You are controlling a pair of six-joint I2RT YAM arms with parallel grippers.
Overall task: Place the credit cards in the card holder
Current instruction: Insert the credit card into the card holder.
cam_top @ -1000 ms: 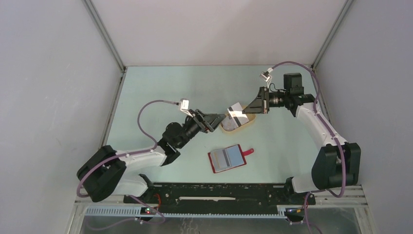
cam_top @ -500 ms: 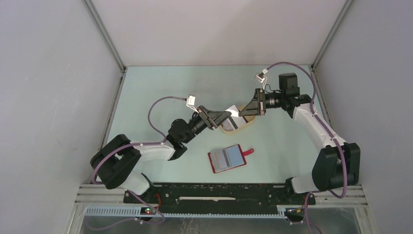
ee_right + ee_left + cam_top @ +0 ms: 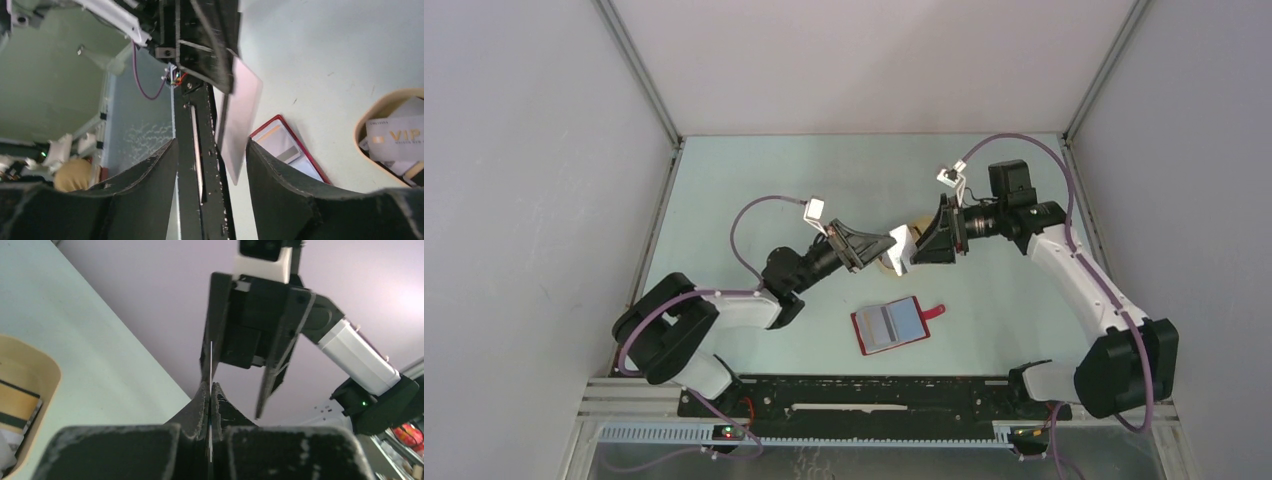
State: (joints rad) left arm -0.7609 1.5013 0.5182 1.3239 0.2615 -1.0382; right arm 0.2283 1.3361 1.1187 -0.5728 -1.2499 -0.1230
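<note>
Left tool [image 3: 210, 391]: clamped on one card [image 3: 240, 119].
Right tool [image 3: 210, 144]: opened wide around that card.
Wallet [image 3: 891, 325]: laid open on the desk [image 3: 754, 190].

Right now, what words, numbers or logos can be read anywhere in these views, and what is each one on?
"VIP": on a whitish card lying in the beige tray, right wrist view.
Small print above and below it on that card: too blurred to read.
Held card in the left gripper: no text readable on the face that shows.
Card holder: no text readable.
</note>
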